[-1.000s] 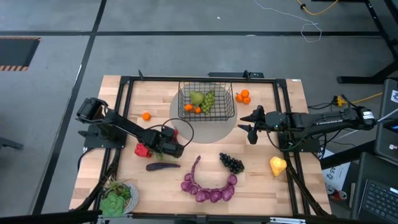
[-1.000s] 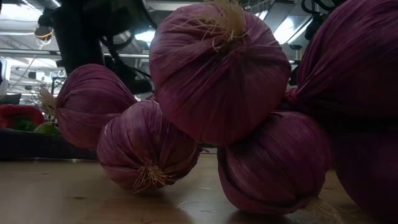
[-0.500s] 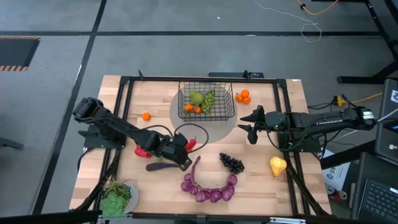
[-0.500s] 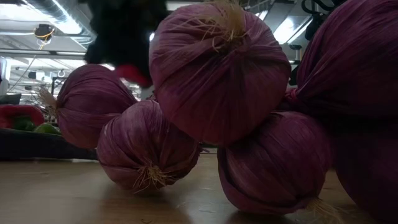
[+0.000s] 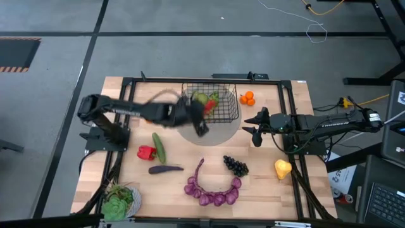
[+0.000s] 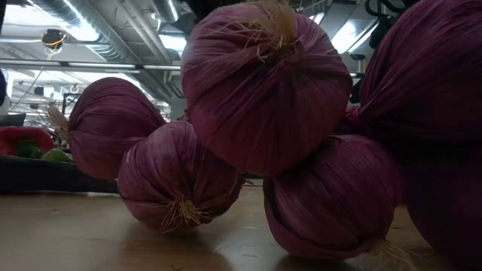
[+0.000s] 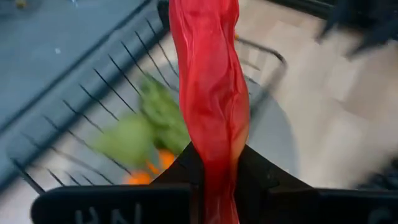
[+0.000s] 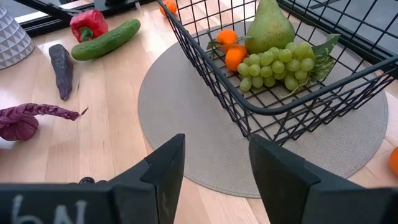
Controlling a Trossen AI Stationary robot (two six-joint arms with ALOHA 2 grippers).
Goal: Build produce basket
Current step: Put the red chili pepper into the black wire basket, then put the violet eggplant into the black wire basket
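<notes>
While over the basket (image 5: 211, 102), left hand (image 5: 202, 113) clamped on red pepper (image 7: 211, 93), right hand (image 8: 211, 163) parted, empty.

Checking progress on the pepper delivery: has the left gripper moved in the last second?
Yes. The left gripper, holding a long red pepper, moved from near the aubergine up to the basket.
</notes>
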